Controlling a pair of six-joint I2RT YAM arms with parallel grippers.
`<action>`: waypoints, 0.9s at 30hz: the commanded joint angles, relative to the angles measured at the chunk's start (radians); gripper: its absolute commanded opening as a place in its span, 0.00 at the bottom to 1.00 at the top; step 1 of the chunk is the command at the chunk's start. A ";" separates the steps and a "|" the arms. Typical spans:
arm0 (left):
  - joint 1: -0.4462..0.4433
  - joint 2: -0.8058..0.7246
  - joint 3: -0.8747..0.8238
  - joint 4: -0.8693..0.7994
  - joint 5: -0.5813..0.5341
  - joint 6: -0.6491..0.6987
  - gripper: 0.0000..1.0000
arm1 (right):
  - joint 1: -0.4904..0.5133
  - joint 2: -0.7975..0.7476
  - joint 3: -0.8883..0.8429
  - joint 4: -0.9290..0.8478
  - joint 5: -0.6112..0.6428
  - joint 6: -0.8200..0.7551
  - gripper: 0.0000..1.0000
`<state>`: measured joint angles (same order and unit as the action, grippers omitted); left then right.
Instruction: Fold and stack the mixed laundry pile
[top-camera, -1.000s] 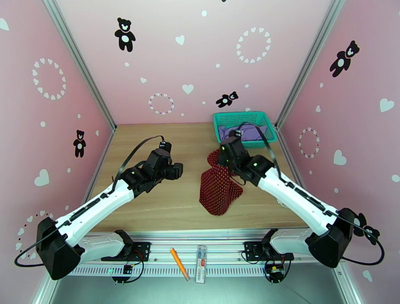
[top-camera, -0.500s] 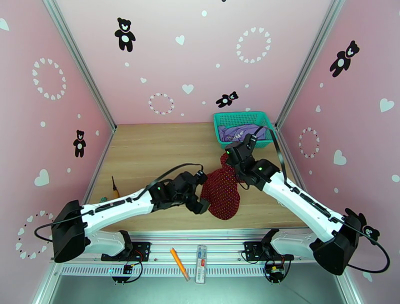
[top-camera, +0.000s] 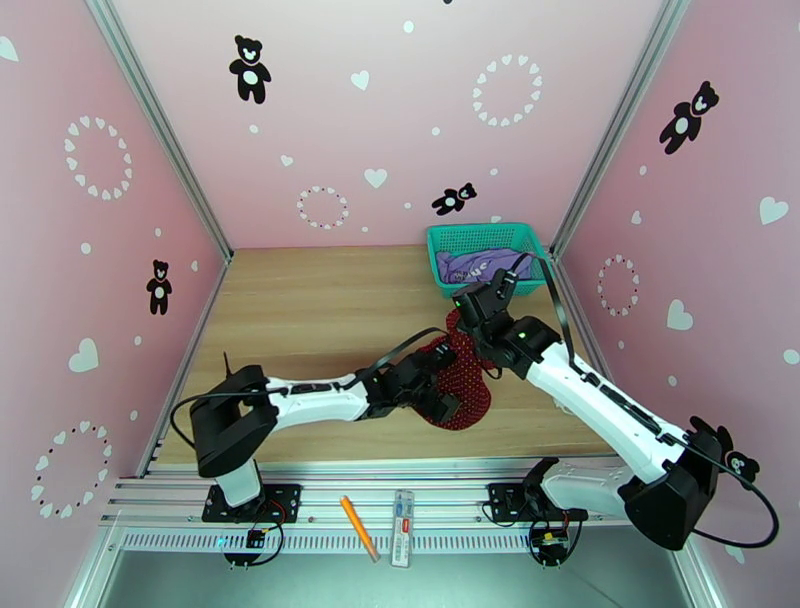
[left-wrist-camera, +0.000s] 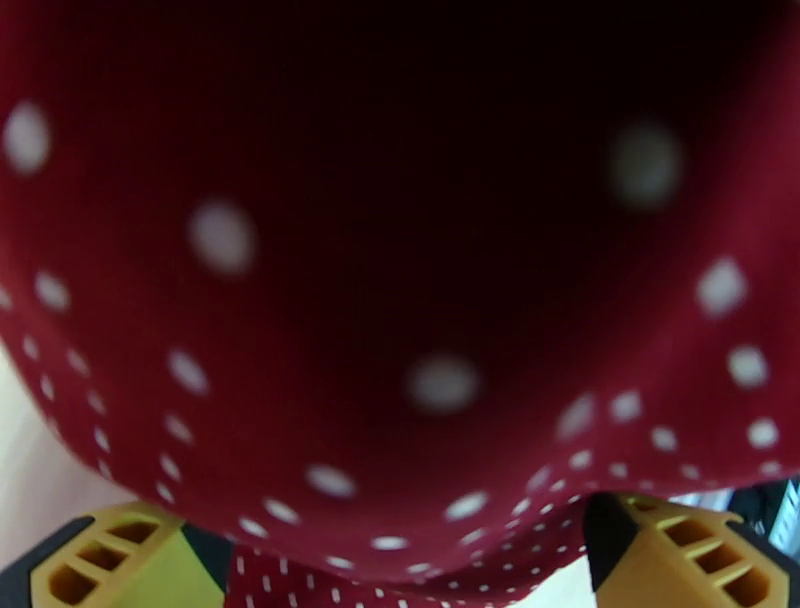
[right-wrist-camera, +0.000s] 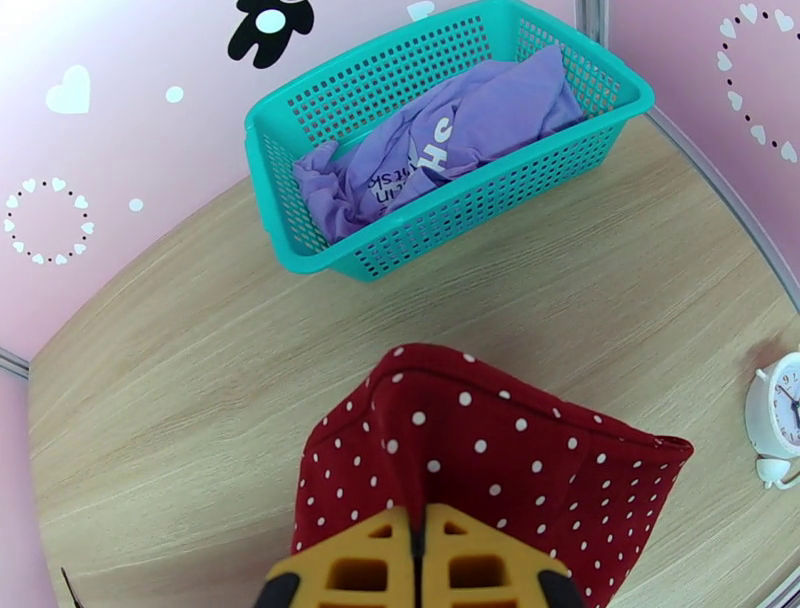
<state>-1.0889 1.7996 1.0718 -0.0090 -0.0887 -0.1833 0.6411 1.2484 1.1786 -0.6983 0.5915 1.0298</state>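
Two risks: right jaws, clamped on the red dotted cloth (top-camera: 465, 372) near the teal basket, may slip; wide-open left jaws could grab a bunched fold.

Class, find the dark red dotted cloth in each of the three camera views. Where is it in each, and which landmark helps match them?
Top external: the dark red cloth sits slightly right of and below centre.
Left wrist: close and blurred, across the upper and middle picture.
Right wrist: bottom centre.
Landmark: the teal basket, beyond the cloth in the top and right wrist views.
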 joint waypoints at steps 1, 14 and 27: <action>0.001 0.019 0.046 0.062 -0.098 0.044 0.92 | -0.006 -0.037 0.016 -0.029 -0.009 -0.017 0.00; 0.048 -0.130 0.030 -0.024 -0.315 0.030 0.00 | -0.024 -0.126 0.027 -0.113 0.006 -0.046 0.00; 0.342 -0.518 0.180 -0.489 -0.361 0.178 0.00 | -0.029 0.083 0.120 -0.033 -0.088 -0.116 0.00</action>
<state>-0.7963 1.3128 1.2194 -0.3454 -0.3763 -0.0498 0.6243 1.3037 1.2675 -0.6979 0.4938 0.9596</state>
